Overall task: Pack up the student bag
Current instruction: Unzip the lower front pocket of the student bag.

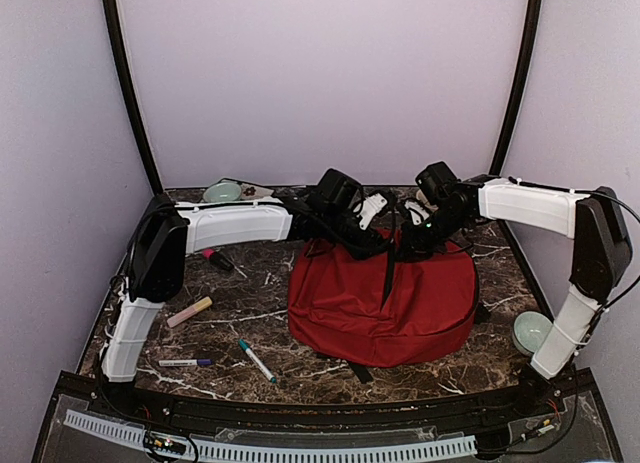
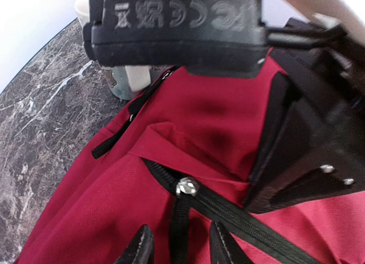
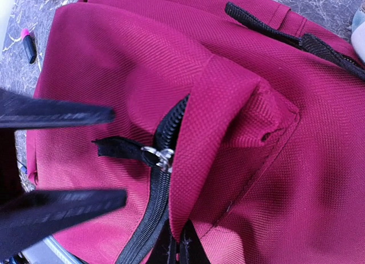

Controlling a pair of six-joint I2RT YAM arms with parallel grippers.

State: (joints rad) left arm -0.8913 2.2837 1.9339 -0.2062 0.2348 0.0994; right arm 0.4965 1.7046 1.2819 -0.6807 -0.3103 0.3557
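Note:
The student bag, red with dark zippers, lies flat in the middle of the table. Both grippers meet at its far top edge. In the left wrist view my left gripper straddles the black zipper pull strap. Its fingers stand apart with a gap on each side of the strap, below the silver slider. My right gripper is shut, pinching the fold of red fabric beside the zipper. The left fingers show blurred at the left of the right wrist view.
On the marble left of the bag lie a pink marker, a beige stick, a teal pen and a purple-capped pen. A pale green bowl sits at the back left and another near the right arm.

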